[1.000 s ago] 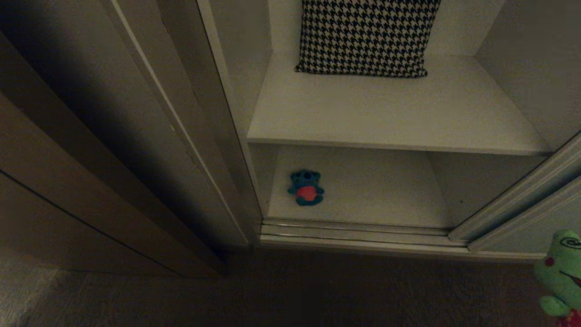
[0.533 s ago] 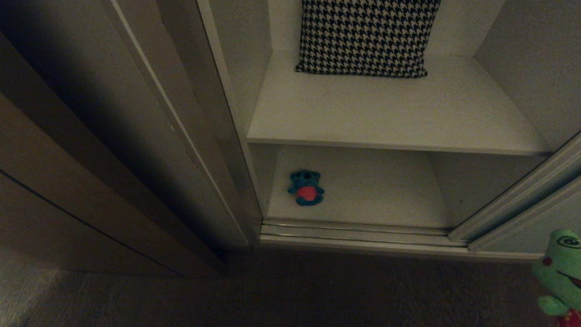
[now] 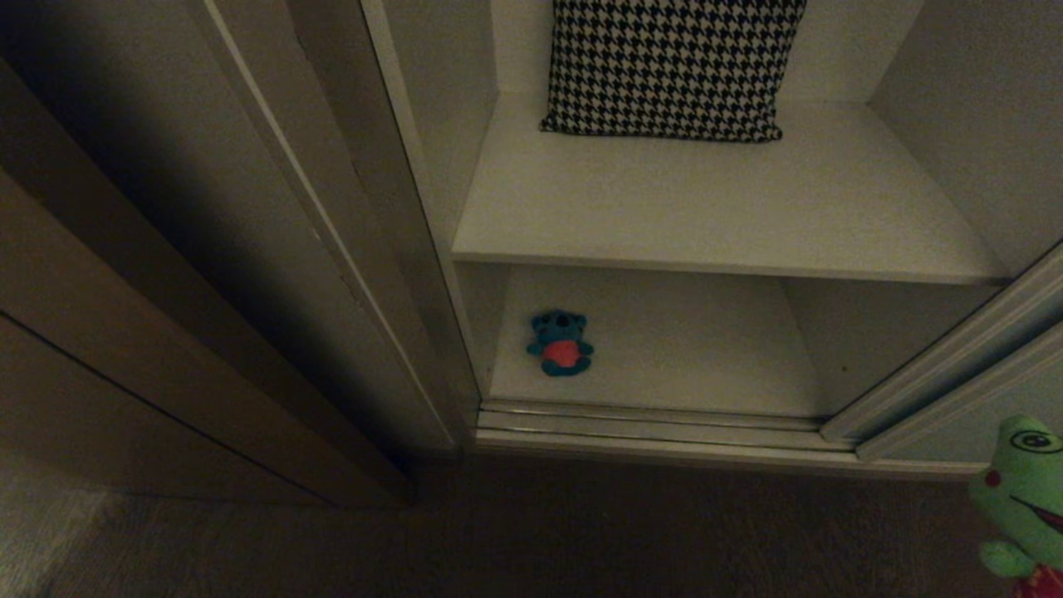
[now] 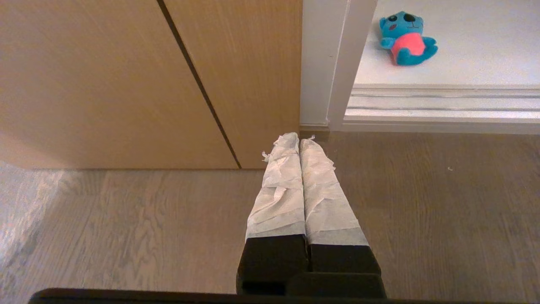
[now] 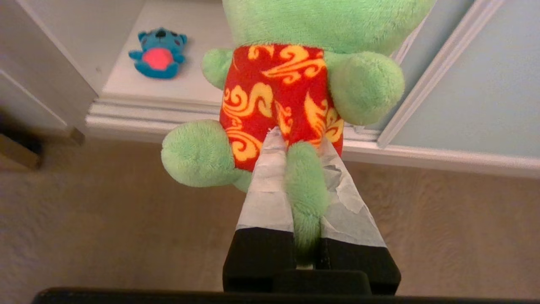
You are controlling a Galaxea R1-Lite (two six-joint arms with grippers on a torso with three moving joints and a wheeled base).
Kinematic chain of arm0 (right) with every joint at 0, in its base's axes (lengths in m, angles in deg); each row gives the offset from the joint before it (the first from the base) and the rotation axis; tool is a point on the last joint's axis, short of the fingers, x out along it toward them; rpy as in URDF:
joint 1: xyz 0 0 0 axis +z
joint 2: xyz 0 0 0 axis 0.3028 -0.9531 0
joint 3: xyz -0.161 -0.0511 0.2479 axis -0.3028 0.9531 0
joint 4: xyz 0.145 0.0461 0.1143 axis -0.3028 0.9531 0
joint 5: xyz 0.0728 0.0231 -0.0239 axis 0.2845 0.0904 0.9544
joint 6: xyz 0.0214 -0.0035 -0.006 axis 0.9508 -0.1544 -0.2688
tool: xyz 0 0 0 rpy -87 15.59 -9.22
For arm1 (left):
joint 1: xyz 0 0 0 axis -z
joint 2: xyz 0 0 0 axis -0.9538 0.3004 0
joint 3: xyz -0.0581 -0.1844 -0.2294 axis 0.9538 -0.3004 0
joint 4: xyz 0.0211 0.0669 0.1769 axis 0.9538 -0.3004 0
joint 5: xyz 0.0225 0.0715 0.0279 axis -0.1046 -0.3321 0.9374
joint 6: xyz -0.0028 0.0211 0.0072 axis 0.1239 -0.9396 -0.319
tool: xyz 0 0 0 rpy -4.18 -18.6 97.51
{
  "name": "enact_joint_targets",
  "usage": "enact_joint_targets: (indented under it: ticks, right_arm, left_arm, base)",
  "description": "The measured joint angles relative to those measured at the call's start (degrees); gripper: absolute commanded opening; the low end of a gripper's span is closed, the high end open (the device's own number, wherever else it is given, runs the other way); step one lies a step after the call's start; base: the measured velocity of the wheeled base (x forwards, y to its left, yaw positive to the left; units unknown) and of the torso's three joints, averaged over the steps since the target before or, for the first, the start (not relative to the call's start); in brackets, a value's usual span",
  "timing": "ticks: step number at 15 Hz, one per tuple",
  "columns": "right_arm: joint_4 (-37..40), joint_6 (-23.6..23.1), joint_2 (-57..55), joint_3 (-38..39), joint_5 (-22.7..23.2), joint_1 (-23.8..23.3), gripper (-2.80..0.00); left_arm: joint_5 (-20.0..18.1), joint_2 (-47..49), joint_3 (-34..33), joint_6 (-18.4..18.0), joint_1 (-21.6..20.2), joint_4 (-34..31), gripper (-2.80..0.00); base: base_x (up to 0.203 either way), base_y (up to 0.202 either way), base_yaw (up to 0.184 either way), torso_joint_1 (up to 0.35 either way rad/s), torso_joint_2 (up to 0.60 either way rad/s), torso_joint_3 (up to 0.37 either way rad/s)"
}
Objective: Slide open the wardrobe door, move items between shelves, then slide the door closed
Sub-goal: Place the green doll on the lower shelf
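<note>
- The right gripper (image 5: 300, 145), its fingers wrapped in pale tape, pinches one leg of the green plush frog (image 5: 295, 84) with a red and yellow swirl-patterned belly; the frog fills the upper middle of the right wrist frame and hangs above the wooden floor (image 5: 84, 219)
- In the head view the same frog (image 3: 1026, 498) shows only at the lower right edge of the frame, smiling face visible, in front of the wardrobe's bottom rail; the gripper itself is out of that frame
- The left gripper (image 4: 300, 141), also tape-wrapped, has its fingers pressed together with nothing between them; it sits at the lower middle of the left wrist frame, above the floor and pointing toward the foot of the light wooden side panel (image 4: 126, 76)
- The small blue plush toy with a red belly (image 3: 560, 343) lies face up on the lower white wardrobe shelf (image 3: 706, 349), near its left front corner, at centre frame in the head view
- The upper white shelf (image 3: 706, 199) carries a black-and-white houndstooth pillow (image 3: 668, 66) leaning against the back wall at the top of the frame
- The pale grey-green sliding wardrobe door (image 3: 988, 423) with a light beige frame is slid off to the right, showing at the lower right of the head frame, so both shelves stand exposed
- Double floor tracks (image 3: 656, 423) run along the front of the lower shelf
</note>
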Motion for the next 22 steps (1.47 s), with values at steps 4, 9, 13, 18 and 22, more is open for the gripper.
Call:
enact_joint_targets:
  ticks: [4, 9, 13, 18, 22]
  right_arm:
    - [0.19, -2.65, 0.0, 0.05, 0.28, 0.0, -2.8]
    - [-0.46, -2.59, 0.0, 0.38, 0.23, 0.0, -2.8]
    - [-0.41, -2.62, 0.0, 0.4, 0.28, 0.0, -2.8]
    - [-0.39, -2.43, 0.0, 0.4, 0.29, 0.0, -2.8]
    - [-0.35, -2.42, -0.01, 0.38, 0.26, 0.0, -2.8]
  left_arm:
    - [0.0, 0.0, 0.0, -0.05, 0.02, 0.02, -2.8]
    - [-0.09, 0.0, 0.0, -0.13, 0.05, -0.02, -2.8]
    - [-0.02, 0.0, 0.0, 0.01, 0.05, 0.02, -2.8]
    - [-0.02, 0.0, 0.0, 0.04, 0.0, 0.09, -2.8]
    - [0.0, 0.0, 0.0, 0.06, 0.02, 0.16, -2.8]
  base:
    - [0.0, 0.0, 0.0, 0.0, 0.0, 0.0]
    - [0.0, 0.0, 0.0, 0.0, 0.0, 0.0]
    - [0.0, 0.0, 0.0, 0.0, 0.0, 0.0]
    - [0.0, 0.0, 0.0, 0.0, 0.0, 0.0]
    - [0.0, 0.0, 0.0, 0.003, 0.0, -0.069]
